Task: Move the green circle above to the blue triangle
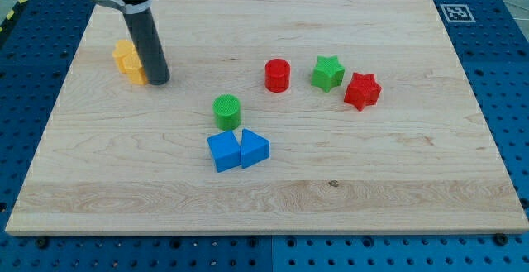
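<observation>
The green circle stands on the wooden board, just above the blue pair and a little to its left of centre. The blue triangle lies below and slightly right of it, touching a blue cube on its left. My tip rests on the board at the upper left, right beside a yellow block. The tip is well to the left of the green circle and apart from it.
A red cylinder, a green star and a red star stand in a row at the upper middle right. A marker tag sits beyond the board's top right corner.
</observation>
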`<state>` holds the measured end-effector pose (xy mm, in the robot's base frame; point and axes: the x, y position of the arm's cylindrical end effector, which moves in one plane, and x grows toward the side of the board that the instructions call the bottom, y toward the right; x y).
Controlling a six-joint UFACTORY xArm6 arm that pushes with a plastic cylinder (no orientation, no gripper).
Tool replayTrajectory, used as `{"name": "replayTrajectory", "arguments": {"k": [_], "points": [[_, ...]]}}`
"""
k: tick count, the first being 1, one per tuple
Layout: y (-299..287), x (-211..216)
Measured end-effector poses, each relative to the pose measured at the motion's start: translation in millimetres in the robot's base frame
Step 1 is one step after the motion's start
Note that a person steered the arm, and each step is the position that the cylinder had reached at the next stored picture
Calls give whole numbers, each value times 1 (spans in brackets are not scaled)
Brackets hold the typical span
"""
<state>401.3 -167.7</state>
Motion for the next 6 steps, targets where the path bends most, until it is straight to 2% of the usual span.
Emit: {"name": "replayTrajectory", "arguments": {"k": [2,4,5,6], "points": [[-5,-3],[36,-3],[51,7],[51,37]]}}
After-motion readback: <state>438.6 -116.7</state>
